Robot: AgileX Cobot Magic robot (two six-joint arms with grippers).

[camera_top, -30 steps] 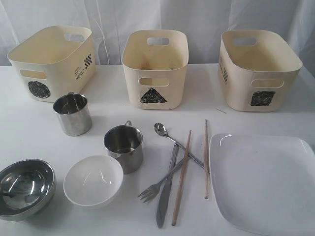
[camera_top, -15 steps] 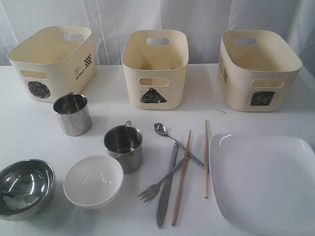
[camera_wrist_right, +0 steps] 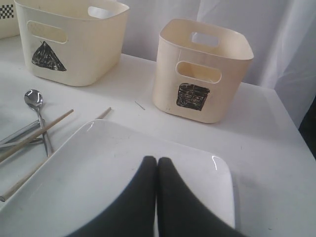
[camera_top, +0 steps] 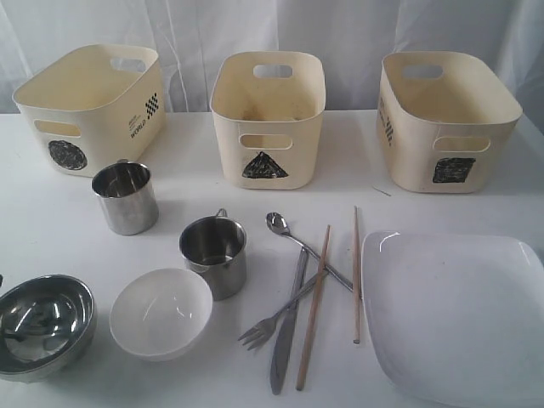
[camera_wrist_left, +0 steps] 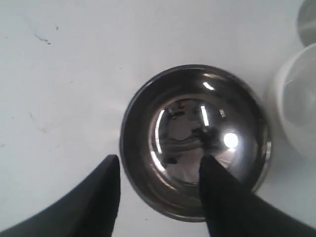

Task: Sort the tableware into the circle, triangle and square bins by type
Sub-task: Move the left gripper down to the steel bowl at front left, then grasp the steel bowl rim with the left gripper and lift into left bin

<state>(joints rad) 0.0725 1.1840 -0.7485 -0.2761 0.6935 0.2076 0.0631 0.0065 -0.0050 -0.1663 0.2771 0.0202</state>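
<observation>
White table (camera_top: 59,238), pale curtain (camera_top: 357,25) behind it.

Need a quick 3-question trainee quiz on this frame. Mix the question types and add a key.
1. True or false: the right gripper is shut above the white plate.
2. Pick one. The left gripper over the steel bowl is: A open; B shut on the bowl; C out of view.
3. Fill in: the middle bin bears a black ____.

Key: 1 true; 2 A; 3 triangle.
</observation>
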